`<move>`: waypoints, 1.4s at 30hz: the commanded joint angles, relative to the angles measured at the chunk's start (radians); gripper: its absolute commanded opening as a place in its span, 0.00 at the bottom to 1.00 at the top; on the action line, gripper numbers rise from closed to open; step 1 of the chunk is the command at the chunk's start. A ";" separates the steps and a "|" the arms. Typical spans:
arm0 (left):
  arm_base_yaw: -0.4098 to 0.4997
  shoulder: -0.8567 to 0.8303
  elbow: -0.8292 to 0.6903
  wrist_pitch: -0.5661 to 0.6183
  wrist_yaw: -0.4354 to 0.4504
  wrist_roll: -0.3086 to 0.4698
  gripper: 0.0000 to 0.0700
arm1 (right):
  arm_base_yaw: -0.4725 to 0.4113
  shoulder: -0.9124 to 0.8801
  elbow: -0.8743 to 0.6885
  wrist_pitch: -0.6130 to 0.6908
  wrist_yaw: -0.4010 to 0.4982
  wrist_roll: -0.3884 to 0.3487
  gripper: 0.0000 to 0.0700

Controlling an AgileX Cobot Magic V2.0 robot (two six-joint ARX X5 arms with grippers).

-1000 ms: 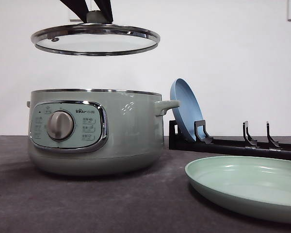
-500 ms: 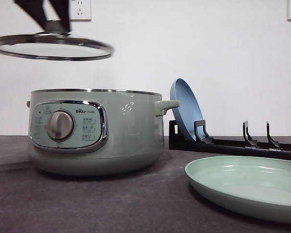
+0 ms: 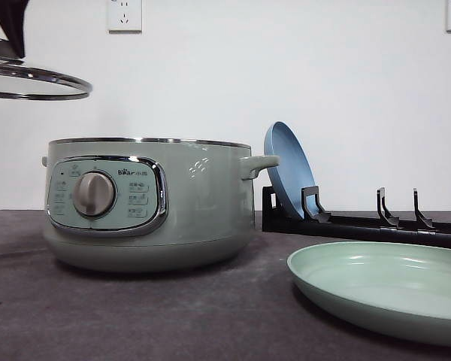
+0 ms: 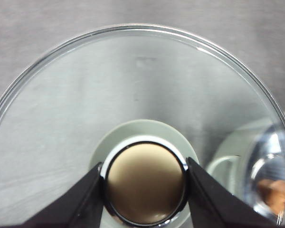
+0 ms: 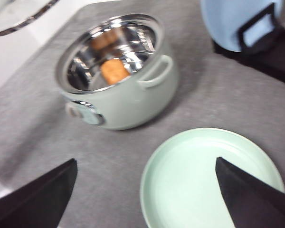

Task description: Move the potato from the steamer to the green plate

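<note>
The left gripper (image 4: 143,190) is pinching the knob of the glass lid (image 4: 133,95) between its fingers (image 4: 88,197), and it is holding that lid high and off to the left of the steamer (image 3: 146,203), which looks like a way of clearing the pot's mouth. The steamer is sitting open on the grey worktop (image 3: 135,316), and the potato (image 5: 114,70) is lying down inside its shiny steel bowl, untouched. The right gripper (image 5: 145,199) is hovering above the green plate (image 5: 211,180) with its fingers (image 5: 42,197) spread wide and nothing between them, probably waiting for a free path into the pot. The green plate is lying bare just beside the steamer, ready as the landing spot. Behind it, a blue plate (image 3: 287,169) is leaning upright in a black rack (image 3: 361,222).
</note>
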 commanded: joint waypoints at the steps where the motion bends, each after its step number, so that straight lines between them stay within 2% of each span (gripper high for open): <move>1: 0.008 -0.009 0.042 0.033 0.001 -0.009 0.00 | 0.004 0.035 0.020 0.022 -0.029 -0.005 0.84; 6: 0.017 -0.009 0.042 0.034 0.001 -0.009 0.00 | 0.005 0.175 0.062 0.050 -0.100 -0.030 0.84; 12: 0.017 -0.009 0.042 0.034 0.001 -0.009 0.00 | 0.046 0.475 0.207 0.105 -0.167 -0.102 0.84; 23: 0.017 -0.009 0.042 0.033 0.001 -0.009 0.00 | 0.195 1.095 0.724 0.071 -0.166 -0.247 0.84; 30: 0.017 -0.009 0.042 0.031 0.001 -0.012 0.00 | 0.272 1.445 1.126 -0.055 -0.115 -0.354 0.84; 34: 0.017 -0.009 0.041 0.023 0.001 -0.014 0.00 | 0.304 1.600 1.304 -0.104 -0.072 -0.401 0.84; 38: 0.017 -0.009 0.041 0.024 0.001 -0.017 0.00 | 0.328 1.708 1.400 -0.112 -0.030 -0.439 0.84; 42: 0.017 -0.009 0.041 0.025 0.001 -0.020 0.00 | 0.341 1.762 1.410 -0.114 0.023 -0.492 0.84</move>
